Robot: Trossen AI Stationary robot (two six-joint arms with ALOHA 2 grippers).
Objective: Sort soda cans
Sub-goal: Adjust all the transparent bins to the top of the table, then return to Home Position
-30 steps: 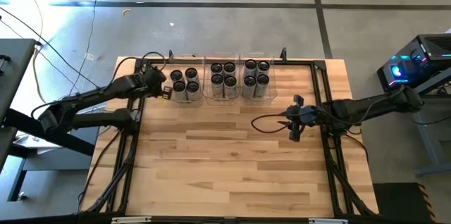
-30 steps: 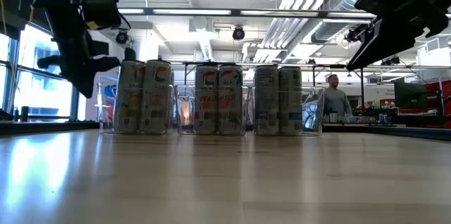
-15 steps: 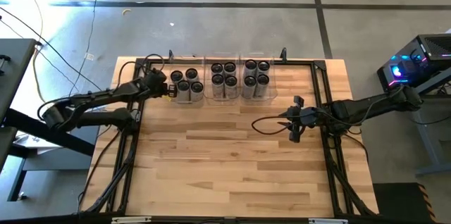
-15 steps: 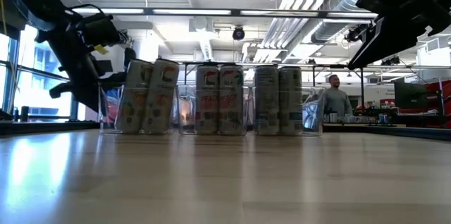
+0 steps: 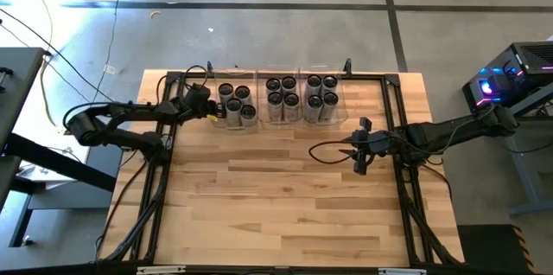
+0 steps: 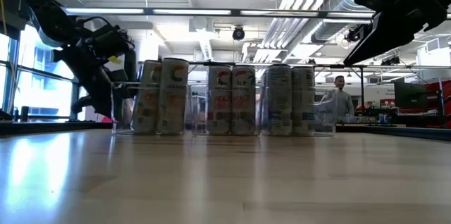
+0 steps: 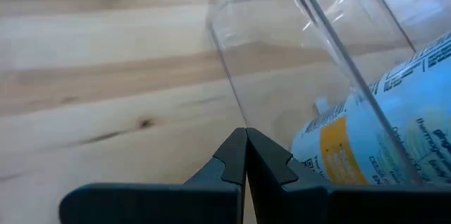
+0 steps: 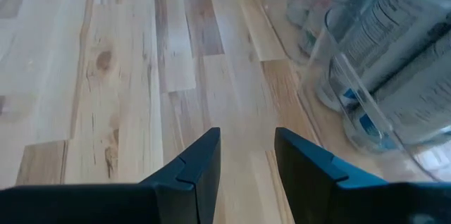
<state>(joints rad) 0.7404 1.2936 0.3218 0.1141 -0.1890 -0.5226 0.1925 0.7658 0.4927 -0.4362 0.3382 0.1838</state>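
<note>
Several soda cans stand in three clear bins in a row near the table's far edge: a left group (image 5: pixel 236 102), a middle group (image 5: pixel 282 95) and a right group (image 5: pixel 321 92). My left gripper (image 5: pixel 210 112) is shut and low at the left bin's left wall (image 6: pixel 118 111). In its wrist view a can (image 7: pixel 366 132) shows through the clear wall just past the fingertips. My right gripper (image 5: pixel 361 148) hangs open over the table's right side, nothing between its fingers (image 8: pixel 246 160). My left gripper's shut fingertips (image 7: pixel 246 146) meet the left bin's upright corner edge (image 7: pixel 238 115) low down, close to the tabletop. They come from the table's left, slanting downward. The bin stands on the table with its cans inside.
A black frame (image 5: pixel 393 119) runs around the tabletop. The near half of the wooden table (image 5: pixel 285 206) is bare wood. Beyond the far edge, in the low view, a person (image 6: pixel 340 97) stands in the room.
My left gripper has sunk and tipped further down while going toward the table's right edge against the left bin. That bin tipped with its cans leaning, then stood nearly upright again. All three bins have slid toward the right.
</note>
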